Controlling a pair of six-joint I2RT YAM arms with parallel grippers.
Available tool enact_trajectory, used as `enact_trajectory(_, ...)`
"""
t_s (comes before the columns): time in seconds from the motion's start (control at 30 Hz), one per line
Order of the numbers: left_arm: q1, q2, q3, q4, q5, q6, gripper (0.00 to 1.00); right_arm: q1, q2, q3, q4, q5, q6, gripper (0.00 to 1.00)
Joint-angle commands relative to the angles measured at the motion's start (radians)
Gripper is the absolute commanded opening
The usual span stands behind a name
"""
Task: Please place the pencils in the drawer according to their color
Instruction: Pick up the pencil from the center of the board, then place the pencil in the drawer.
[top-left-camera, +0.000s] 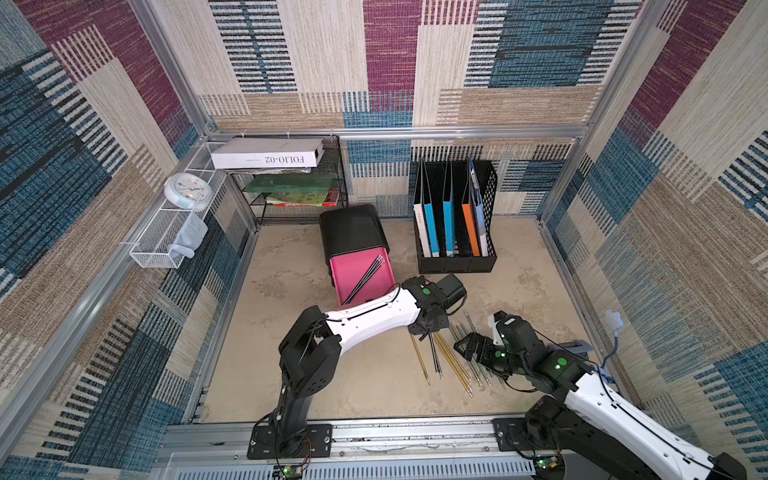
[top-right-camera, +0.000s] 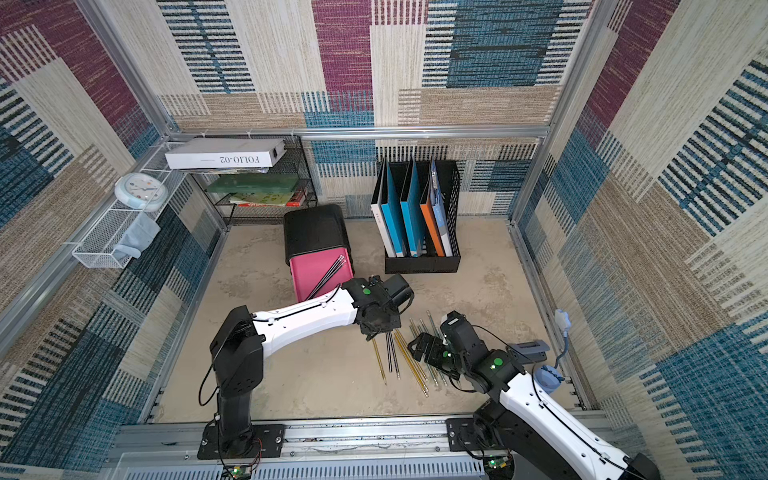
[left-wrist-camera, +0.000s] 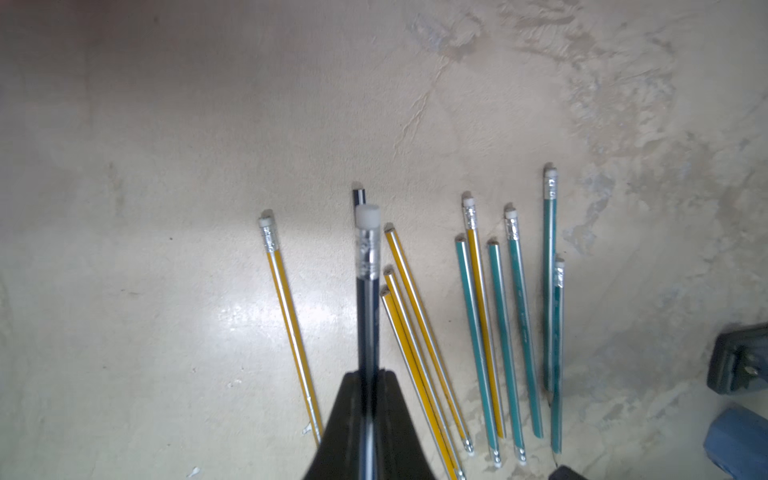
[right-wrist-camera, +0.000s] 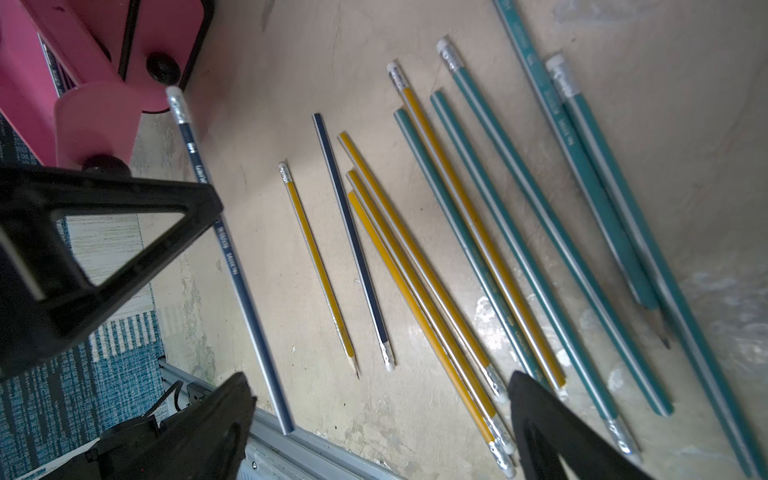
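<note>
A robot test cell dressed as an office desk is shown: an aluminium frame (top-left-camera: 457, 132), fabric-patterned walls (top-left-camera: 390, 50) and a rail (top-left-camera: 415, 434) bearing arms (top-left-camera: 365, 318); a file holder (top-left-camera: 457, 262), book shelf (top-left-camera: 338, 174) and clock (top-left-camera: 188, 191) are seen.

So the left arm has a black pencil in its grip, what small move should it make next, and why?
The left gripper is shut on a black pencil, and the pink drawer stands open and already holds other black pencils. So it should probably carry the pencil over that drawer next.
</note>
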Motion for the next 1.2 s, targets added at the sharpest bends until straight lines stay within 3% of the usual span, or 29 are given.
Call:
enact_trajectory(0.0, 0.013, -0.063, -0.014, -0.037, -0.048, 0.136, 0.0, 0.0, 0.001, 0.011, 0.024, -0.008, 0.012, 0.99)
enact_trajectory(0.3, 0.086, -0.262, -0.008, -0.042, -0.176, 0.538, 0.0, 0.0, -0.008, 0.014, 0.093, -0.015, 0.032, 0.99)
enact_trajectory(0.7, 0.324, -0.346, 0.032, 0.095, -0.105, 1.087, 0.0, 0.0, -0.022, -0.011, 0.238, -0.013, 0.08, 0.99)
enact_trajectory(1.0, 0.387, -0.263, 0.029, 0.171, -0.156, 1.295, 0.0, 0.0, -0.026, -0.037, 0.296, 0.008, 0.131, 0.99)
enact_trajectory(1.17, 0.422, -0.236, 0.009, 0.23, -0.149, 1.299, 0.0, 0.001, -0.027, -0.038, 0.293, 0.02, 0.144, 0.99)
